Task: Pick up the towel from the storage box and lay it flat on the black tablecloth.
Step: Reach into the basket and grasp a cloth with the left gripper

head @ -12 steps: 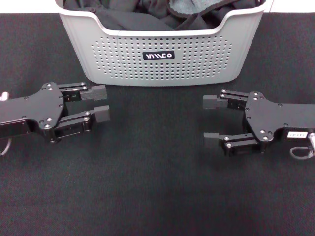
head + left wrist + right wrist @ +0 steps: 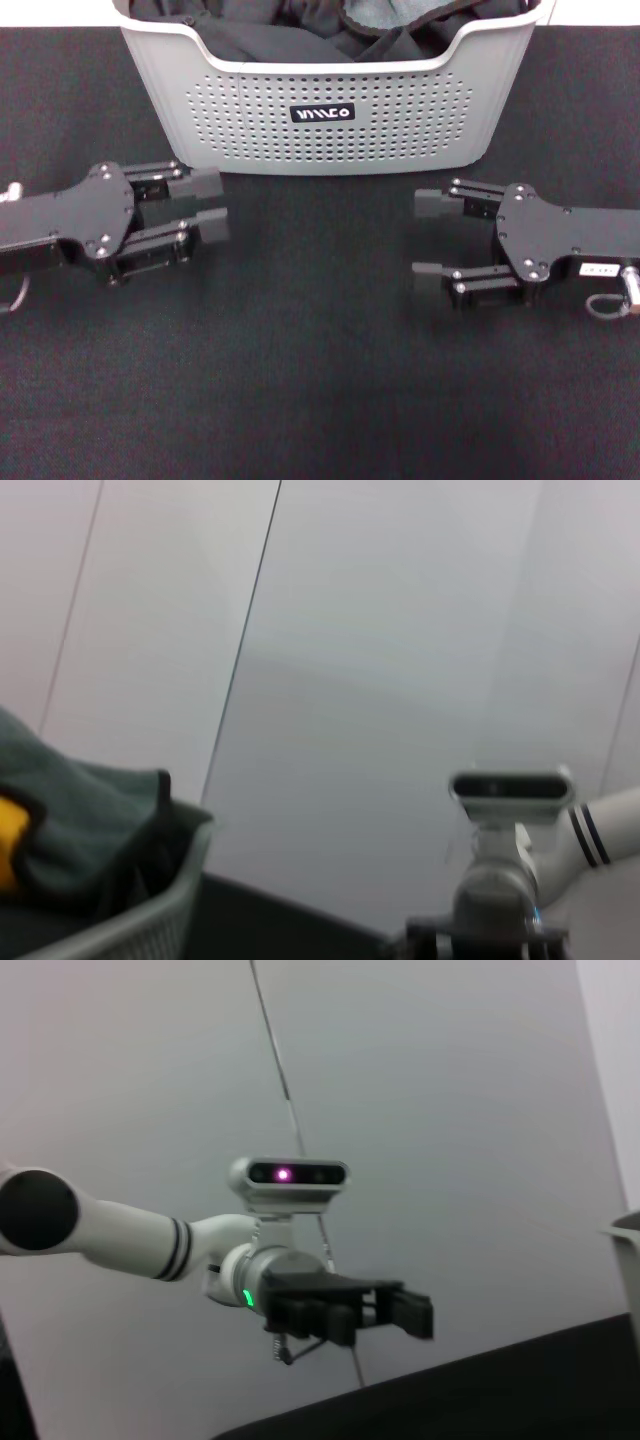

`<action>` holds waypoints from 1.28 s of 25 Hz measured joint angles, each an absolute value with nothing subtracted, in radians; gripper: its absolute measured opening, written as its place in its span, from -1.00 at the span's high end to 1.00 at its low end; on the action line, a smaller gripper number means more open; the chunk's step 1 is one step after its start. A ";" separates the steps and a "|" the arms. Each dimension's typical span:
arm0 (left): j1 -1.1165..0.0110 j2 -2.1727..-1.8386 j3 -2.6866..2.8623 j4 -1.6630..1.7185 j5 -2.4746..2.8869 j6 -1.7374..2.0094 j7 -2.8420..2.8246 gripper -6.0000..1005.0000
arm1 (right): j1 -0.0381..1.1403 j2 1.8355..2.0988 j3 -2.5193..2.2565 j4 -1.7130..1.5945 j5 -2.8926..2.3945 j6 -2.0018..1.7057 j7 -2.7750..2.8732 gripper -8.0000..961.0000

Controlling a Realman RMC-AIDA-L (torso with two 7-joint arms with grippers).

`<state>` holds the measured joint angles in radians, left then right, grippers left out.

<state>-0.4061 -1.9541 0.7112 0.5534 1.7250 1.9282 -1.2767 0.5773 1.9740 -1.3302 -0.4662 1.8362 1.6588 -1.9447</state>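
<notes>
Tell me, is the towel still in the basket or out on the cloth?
In: the towel lies bunched inside the storage box; both grippers are empty.

Towel (image 2: 378, 14) in storage box (image 2: 330, 120)

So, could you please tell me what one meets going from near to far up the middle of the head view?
Bare black tablecloth → the gap between the left gripper and right gripper, both open → the storage box front wall → dark garments and the towel inside.
</notes>
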 joint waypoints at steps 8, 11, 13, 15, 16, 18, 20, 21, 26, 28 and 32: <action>-0.421 -2.043 0.651 0.789 1.585 1.916 -1.471 -0.03 | 0.571 1.965 -1.277 -0.415 1.841 1.583 -1.962 -0.85; -0.448 -2.078 0.652 0.923 1.562 1.859 -1.546 -0.02 | 0.554 1.960 -1.224 -0.382 1.838 1.575 -1.980 -0.85; -0.476 -2.090 0.667 1.024 1.556 1.764 -1.615 -0.02 | 0.536 1.960 -1.189 -0.378 1.839 1.575 -1.983 -0.85; -0.511 -2.088 0.713 1.104 1.570 1.671 -1.644 -0.02 | 0.518 1.961 -1.161 -0.380 1.842 1.576 -1.986 -0.85; -0.533 -2.085 0.743 1.136 1.591 1.610 -1.663 -0.02 | 0.505 1.962 -1.142 -0.380 1.842 1.577 -1.988 -0.85; -0.572 -2.085 0.797 1.184 1.643 1.477 -1.718 -0.02 | 0.483 1.966 -1.110 -0.379 1.843 1.583 -1.990 -0.85; -0.607 -2.089 0.867 1.211 1.715 1.318 -1.806 -0.02 | 0.461 1.973 -1.083 -0.377 1.843 1.583 -1.994 -0.85; -0.616 -2.090 0.917 1.215 1.754 1.236 -1.849 -0.02 | 0.449 1.977 -1.070 -0.376 1.844 1.583 -1.999 -0.85; -0.661 -2.091 1.178 1.219 2.000 0.959 -2.010 -0.01 | 0.399 1.989 -1.015 -0.375 1.844 1.582 -2.021 -0.85; -0.680 -2.091 1.248 1.222 2.111 0.912 -2.100 -0.01 | 0.393 1.991 -1.007 -0.375 1.846 1.580 -2.022 -0.85; -0.711 -2.092 1.305 1.224 2.301 0.900 -2.247 -0.01 | 0.397 1.999 -1.003 -0.368 1.848 1.569 -2.043 -0.85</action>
<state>-0.7108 -2.0921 1.3046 1.2243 2.3006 0.8999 -2.2467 0.3972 1.9991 -1.0026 -0.3685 1.8476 1.5693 -2.0426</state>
